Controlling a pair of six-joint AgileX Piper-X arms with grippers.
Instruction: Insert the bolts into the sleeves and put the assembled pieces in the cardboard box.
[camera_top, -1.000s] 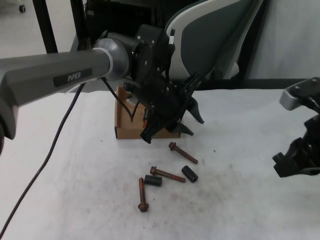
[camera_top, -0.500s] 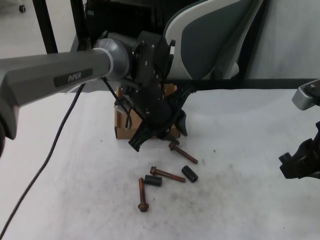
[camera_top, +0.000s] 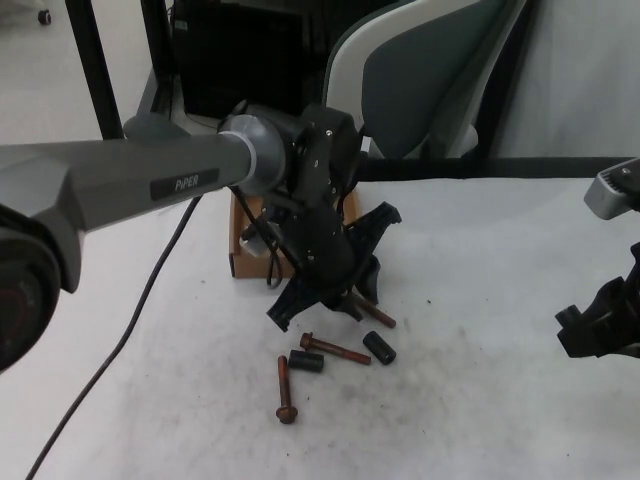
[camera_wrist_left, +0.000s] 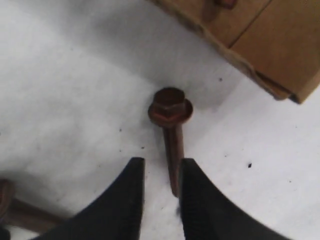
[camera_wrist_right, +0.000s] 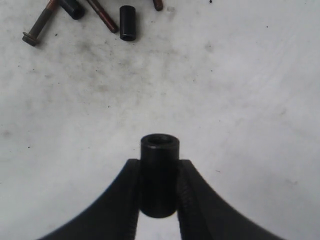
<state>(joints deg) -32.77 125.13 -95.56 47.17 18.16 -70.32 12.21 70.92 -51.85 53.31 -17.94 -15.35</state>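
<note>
**Three bolts, three sleeves, one box: left claw astride a bolt, right claw gripping a sleeve**

Three bolts lie loose on the white counter (camera_top: 480, 420). The first bolt (camera_wrist_left: 171, 135) lies closest to the cardboard box (camera_top: 240, 258), with its head turned toward the box but apart from the box wall. The left claw (camera_wrist_left: 161, 172) is down over this bolt, with one finger on either side of the shank near its plain end. A strip of counter shows between one finger and the shank, so the claw is parted and not clamped, and the bolt rests on the counter. The second bolt (camera_top: 336, 349) lies a little nearer the camera. The third bolt (camera_top: 284, 389) lies nearest of all, with its head toward the front edge.

There are three black sleeves. The first sleeve (camera_top: 306, 361) lies on the counter just beside the second bolt's head, between the second and third bolts. The second sleeve (camera_top: 379, 347) lies on the counter by the second bolt's plain end. The third sleeve (camera_wrist_right: 159, 150) is in the right claw (camera_wrist_right: 159, 165), pinched between both fingers with its open end showing. It is held above the counter, well to the right of the loose parts.

The one cardboard box stands at the back of the counter, behind the left claw.
</note>
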